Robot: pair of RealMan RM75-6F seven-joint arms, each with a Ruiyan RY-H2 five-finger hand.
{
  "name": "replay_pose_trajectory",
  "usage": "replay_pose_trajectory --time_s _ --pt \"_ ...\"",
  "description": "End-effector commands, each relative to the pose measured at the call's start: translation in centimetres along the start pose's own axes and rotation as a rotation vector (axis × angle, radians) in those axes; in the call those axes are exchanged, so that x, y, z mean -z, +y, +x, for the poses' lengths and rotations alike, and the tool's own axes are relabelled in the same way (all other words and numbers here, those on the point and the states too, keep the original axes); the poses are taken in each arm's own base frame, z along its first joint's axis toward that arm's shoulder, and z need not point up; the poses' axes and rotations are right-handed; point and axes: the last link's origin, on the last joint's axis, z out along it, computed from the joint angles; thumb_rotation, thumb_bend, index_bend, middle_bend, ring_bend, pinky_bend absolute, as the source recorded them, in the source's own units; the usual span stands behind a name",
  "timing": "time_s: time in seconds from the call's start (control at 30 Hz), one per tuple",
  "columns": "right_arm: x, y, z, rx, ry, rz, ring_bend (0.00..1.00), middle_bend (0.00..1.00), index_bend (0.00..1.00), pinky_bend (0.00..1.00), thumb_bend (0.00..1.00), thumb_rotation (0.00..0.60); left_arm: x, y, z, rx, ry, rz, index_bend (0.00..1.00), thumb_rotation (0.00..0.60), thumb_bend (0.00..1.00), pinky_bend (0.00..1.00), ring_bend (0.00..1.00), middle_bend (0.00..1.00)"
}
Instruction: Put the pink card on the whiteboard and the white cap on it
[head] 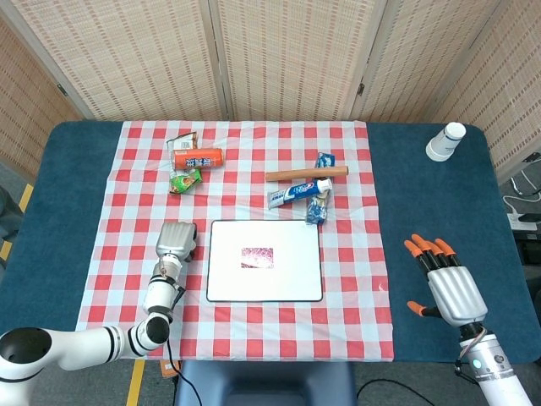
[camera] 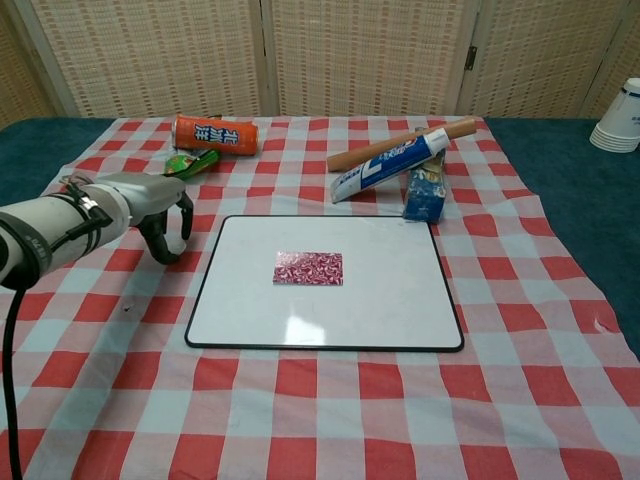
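Observation:
The pink patterned card [head: 257, 256] [camera: 308, 268] lies flat near the middle of the whiteboard [head: 221, 283] [camera: 400, 310]. A white paper cup [head: 445, 141] [camera: 619, 117] stands upside down at the far right on the blue table. A toothpaste tube with a white cap [head: 324, 183] lies behind the board. My left hand [head: 176, 243] [camera: 150, 205] hovers palm down just left of the board, its fingers curled toward the cloth and holding nothing. Palm down with its fingers spread, my right hand [head: 444, 279] rests over the blue table at the right, empty.
Behind the board lie a wooden rolling pin [head: 306, 174], the toothpaste tube [head: 296, 194] and a blue packet [head: 317, 211]. At the back left are an orange can [head: 197, 158] and a green snack wrapper [head: 184, 179]. The checked cloth [head: 355, 304] covers the table's middle.

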Motion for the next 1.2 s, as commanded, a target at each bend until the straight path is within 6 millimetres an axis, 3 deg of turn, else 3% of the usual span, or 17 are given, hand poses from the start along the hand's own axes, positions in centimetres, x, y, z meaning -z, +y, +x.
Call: replay_pose_trajectory --time_s 0.03,0.67,1.2 --pt "0.0 0.0 0.0 0.001 -0.002 0.001 0.0 0.0 0.0 0.09 0.0 0.563 0.0 0.1 -0.1 0.006 -0.007 -0.003 0.44 0.6 0.29 1.0 1.0 0.99" --pt "0.0 -0.1 -0.1 0.007 -0.006 0.005 0.0 0.0 0.0 0.09 0.0 0.562 -0.5 -0.9 -0.3 0.005 -0.018 0.019 0.45 0.6 0.3 1.0 1.0 1.0" --pt "-0.1 -0.1 -0.1 0.006 -0.007 0.003 0.0 0.0 0.0 0.09 0.0 0.564 -0.4 -0.8 0.5 0.033 0.002 0.01 0.55 0.6 0.34 1.0 1.0 1.0"
